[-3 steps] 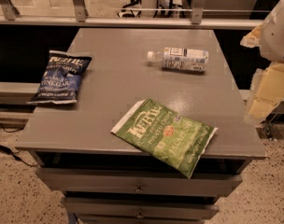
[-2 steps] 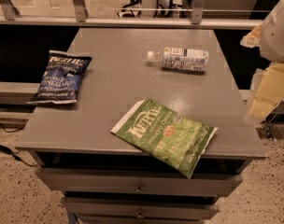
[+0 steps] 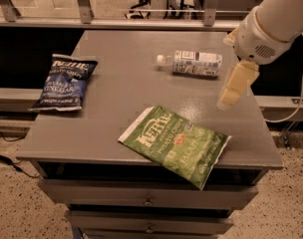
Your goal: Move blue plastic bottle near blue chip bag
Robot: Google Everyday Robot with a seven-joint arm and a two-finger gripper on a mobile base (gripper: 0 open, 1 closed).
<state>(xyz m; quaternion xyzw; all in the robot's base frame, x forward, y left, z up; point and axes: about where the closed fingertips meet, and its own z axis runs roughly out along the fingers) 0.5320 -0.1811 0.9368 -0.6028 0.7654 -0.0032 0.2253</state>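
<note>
The blue plastic bottle (image 3: 194, 62) lies on its side just left of the gripper (image 3: 230, 94), long axis across the table (image 3: 122, 46), cap pointing left toward the blue chip bag (image 3: 64, 81) at the far left edge; bare tabletop lies between them. The gripper is blurred but open; the green chip bag (image 3: 176, 143) overhangs the front edge.

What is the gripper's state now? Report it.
Gripper: open; it holds nothing, hanging over the table's right side beside the bottle.
</note>
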